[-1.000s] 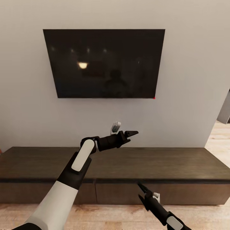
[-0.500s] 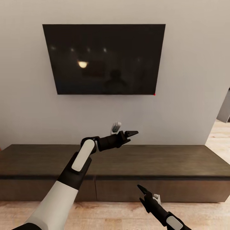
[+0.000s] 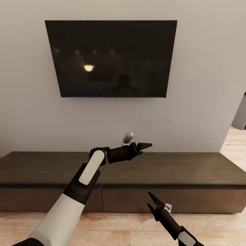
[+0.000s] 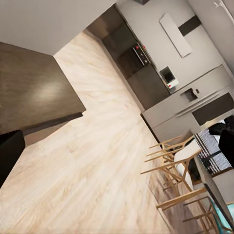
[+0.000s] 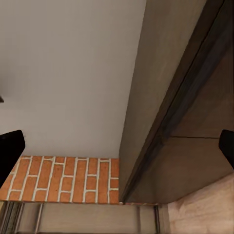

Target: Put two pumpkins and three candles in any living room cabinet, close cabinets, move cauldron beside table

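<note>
Since the earlier frames the head view has tipped slightly, so the black wall-mounted television screen sits higher in it, and the left arm has edged forward and a little rightward. The left tool hangs over the top of the long low dark-brown wood cabinet, near the middle of its back edge, its fingers spread and holding nothing. The right tool hovers before the cabinet's closed drawer fronts, above the pale wood plank floor, its fingers also parted and empty.

The left wrist view looks past the cabinet's end across the floor to dark kitchen units and pale wooden chairs. The right wrist view shows the cabinet's front edge, the grey wall and an orange brick surface.
</note>
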{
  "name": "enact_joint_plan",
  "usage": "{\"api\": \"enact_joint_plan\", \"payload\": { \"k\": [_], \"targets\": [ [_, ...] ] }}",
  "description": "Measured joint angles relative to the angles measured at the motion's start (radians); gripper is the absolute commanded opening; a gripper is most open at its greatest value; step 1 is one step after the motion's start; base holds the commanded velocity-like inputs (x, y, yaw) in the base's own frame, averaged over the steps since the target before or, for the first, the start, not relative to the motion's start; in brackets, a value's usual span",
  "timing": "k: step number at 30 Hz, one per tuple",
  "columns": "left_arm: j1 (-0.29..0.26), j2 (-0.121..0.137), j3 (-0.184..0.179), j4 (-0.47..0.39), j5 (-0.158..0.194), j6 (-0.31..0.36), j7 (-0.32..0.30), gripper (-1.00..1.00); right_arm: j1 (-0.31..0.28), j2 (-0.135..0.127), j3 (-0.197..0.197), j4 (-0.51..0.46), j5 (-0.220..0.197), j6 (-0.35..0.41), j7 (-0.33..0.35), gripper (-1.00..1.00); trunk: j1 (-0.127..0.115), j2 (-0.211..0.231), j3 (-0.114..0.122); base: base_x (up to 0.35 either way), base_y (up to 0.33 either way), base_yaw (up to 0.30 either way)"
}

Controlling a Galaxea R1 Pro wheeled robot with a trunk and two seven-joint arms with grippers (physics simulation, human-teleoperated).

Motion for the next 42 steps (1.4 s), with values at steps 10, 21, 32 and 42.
{"api": "enact_joint_plan", "payload": {
  "k": [10, 21, 32, 42],
  "targets": [
    [0.0, 0.001, -0.001, 0.0, 0.0, 0.0, 0.0, 1.0, 0.0, -0.001, 0.0, -0.002, 0.007, -0.005, 0.008, 1.0, 0.031, -0.056, -0.025, 0.0, 0.0, 0.0],
    [0.0, 0.002, -0.001, 0.0, 0.002, -0.001, -0.001, 1.0, 0.0, 0.0, 0.001, -0.001, 0.002, -0.099, 0.008, 1.0, 0.031, -0.056, -0.025, 0.0, 0.0, 0.0],
    [0.0, 0.002, -0.001, 0.0, 0.002, -0.003, -0.001, 1.0, 0.0, 0.0, 0.0, 0.004, 0.0, -0.145, 0.008, 1.0, 0.03, -0.056, -0.025, 0.095, 0.0, 0.0],
    [0.0, 0.002, -0.001, 0.0, 0.001, -0.003, 0.0, 1.0, 0.0, 0.0, -0.009, 0.008, -0.029, -0.145, -0.091, 1.0, 0.031, -0.056, -0.025, 0.24, 0.0, 0.0]
  ]
}}
